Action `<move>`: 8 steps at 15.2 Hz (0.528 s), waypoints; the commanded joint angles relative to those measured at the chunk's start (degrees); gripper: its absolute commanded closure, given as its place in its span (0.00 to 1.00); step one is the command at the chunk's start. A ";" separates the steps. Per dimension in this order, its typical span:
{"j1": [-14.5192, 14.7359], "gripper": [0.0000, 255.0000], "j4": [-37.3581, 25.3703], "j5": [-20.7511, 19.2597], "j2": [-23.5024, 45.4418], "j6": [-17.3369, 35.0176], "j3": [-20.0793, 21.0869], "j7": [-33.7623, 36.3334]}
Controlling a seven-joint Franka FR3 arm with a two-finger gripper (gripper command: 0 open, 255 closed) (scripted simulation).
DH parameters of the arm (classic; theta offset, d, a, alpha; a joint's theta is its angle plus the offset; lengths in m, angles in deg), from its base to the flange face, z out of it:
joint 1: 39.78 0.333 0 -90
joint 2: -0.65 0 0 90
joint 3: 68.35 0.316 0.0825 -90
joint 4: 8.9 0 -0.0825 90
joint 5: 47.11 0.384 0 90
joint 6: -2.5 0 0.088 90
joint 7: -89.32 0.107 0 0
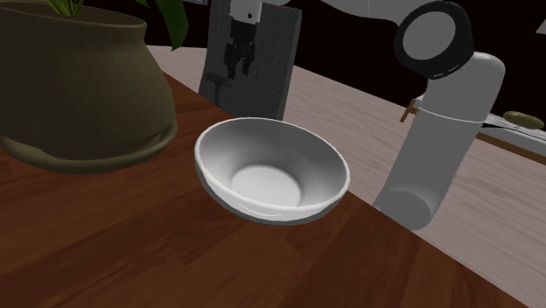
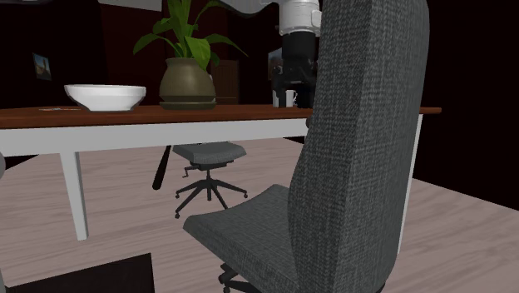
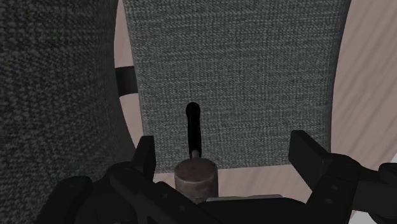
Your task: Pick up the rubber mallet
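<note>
Mallet [image 3: 196, 178]: lies between wide-apart fingers [image 3: 146, 156], neither touching it. Grey-brown head sits nearest the palm, and the black handle runs straight away over a grey chair seat [image 3: 242, 76]. Desk [image 1: 105, 254]: white bowl [image 1: 271, 171]; olive pot [image 1: 79, 87] holding a leafy plant [image 2: 183, 33].

In the shoulder view a bowl [image 1: 271, 171] sits mid-frame on the table [image 1: 131, 254], with a plant pot [image 1: 79, 87] on the same table at upper left. A chair back [image 1: 254, 61] rises behind the table's far edge at top centre, the gripper [image 1: 237, 68] before it, and the arm [image 1: 446, 114] stands at right. In the second exterior view the bowl is at the frame's left and the pot to its right. A foreground chair [image 2: 358, 141] stands at right, a second chair [image 2: 208, 158] beneath the table. In the wrist view the mallet [image 3: 196, 175] lies between the spread fingers [image 3: 147, 156], touching neither.
</note>
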 commanded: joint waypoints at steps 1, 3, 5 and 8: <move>0.22 0.00 -8.21 -0.73 5.89 -2.41 0.08 -0.48; 0.58 0.00 -17.45 -1.50 12.21 -5.45 0.22 -0.97; 0.76 0.00 -21.32 -1.88 15.27 -6.31 0.30 -1.20; 0.59 0.00 -17.63 -1.86 14.40 -3.50 0.40 -1.13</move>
